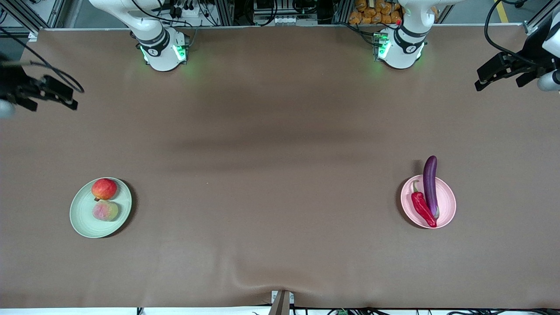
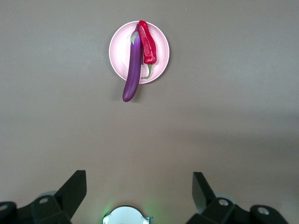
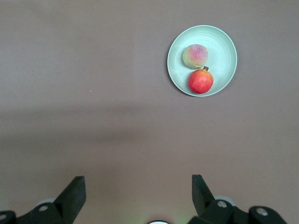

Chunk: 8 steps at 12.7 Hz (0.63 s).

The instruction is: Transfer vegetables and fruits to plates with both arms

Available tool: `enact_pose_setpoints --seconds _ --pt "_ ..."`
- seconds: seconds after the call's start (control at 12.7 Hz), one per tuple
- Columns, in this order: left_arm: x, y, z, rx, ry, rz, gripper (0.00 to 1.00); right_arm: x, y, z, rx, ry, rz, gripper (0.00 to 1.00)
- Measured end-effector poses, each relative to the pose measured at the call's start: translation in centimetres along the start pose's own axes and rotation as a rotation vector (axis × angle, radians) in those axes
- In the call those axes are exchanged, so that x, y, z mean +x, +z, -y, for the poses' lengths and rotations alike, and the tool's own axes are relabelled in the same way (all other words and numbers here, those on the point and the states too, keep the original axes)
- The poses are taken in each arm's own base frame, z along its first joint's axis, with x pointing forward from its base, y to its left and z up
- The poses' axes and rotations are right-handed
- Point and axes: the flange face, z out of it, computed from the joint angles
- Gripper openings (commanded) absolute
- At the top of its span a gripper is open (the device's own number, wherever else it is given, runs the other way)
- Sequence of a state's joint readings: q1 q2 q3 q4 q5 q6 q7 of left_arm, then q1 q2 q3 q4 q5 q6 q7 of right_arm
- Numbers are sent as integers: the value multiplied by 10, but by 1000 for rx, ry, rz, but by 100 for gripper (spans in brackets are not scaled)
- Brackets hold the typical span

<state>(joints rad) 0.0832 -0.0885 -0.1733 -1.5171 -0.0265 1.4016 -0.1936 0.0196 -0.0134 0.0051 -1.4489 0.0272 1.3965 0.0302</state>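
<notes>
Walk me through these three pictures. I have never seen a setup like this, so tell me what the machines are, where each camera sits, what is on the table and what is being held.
Two white robot arms stand along one edge of a brown table. The wide picture looks down from a high camera facing them. The other two come from cameras on the arms' wrists, looking past each arm's own tool.

Toward the right arm's end, a green plate holds a red pomegranate and a peach, the peach nearer the front camera. Toward the left arm's end, a pink plate holds a red chili and a purple eggplant, which sticks out over the rim.

The left tool and right tool hang open at the table's ends, holding nothing.
</notes>
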Motion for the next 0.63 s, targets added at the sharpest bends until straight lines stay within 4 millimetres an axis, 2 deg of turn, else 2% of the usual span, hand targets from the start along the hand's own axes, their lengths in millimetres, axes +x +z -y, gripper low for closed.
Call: enact_pose_setpoints --seconds 0.16,0.39,0.63 --pt "-2 -1 0 1 1 2 100 -11 -2 -9 0 16 -1 100" --pt "-4 0 2 5 -2 21 100 -11 9 -11 -3 -10 18 100" --pt "-4 0 3 4 -5 21 100 -9 7 -12 -13 -23 4 100"
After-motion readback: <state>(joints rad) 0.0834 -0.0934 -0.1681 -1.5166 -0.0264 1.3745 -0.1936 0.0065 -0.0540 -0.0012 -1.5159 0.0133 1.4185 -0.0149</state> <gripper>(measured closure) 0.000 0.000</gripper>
